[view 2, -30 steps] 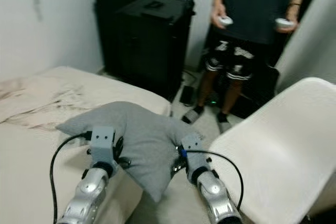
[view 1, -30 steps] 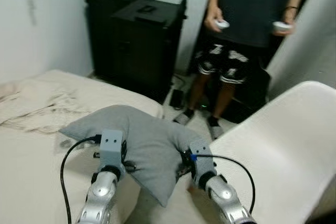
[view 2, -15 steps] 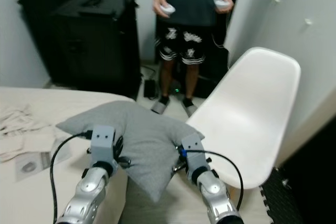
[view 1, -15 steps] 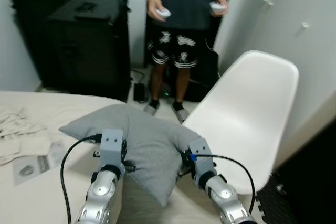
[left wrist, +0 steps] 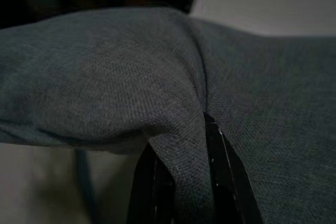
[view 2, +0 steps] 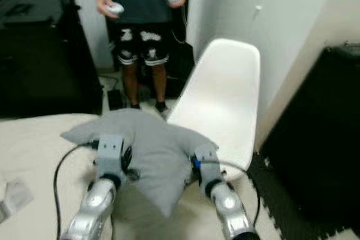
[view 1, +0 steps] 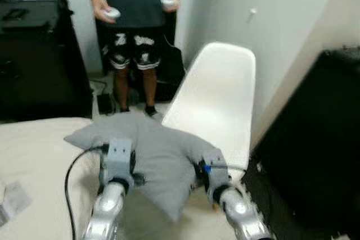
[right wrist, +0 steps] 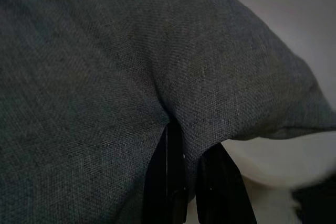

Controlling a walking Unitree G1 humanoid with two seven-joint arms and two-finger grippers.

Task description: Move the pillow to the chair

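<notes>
I hold a grey pillow (view 1: 152,155) up in front of me between both arms. My left gripper (left wrist: 181,182) is shut on a fold of the pillow's cloth (left wrist: 131,77). My right gripper (right wrist: 191,182) pinches another fold of the same pillow (right wrist: 94,87). The white shell chair (view 1: 216,91) stands just beyond and to the right of the pillow, its seat (view 2: 222,133) partly hidden behind the pillow's right corner.
A person (view 1: 135,21) stands behind the chair with a controller in each hand. A black cabinet (view 1: 34,66) is at the back left, a beige bed (view 1: 39,161) at the lower left. A dark block (view 1: 315,139) and a white wall (view 1: 270,21) close the right side.
The camera has swung right: the chair has come to the middle of the view and the bed and cabinet have slid left. The pillow stays held in both grippers.
</notes>
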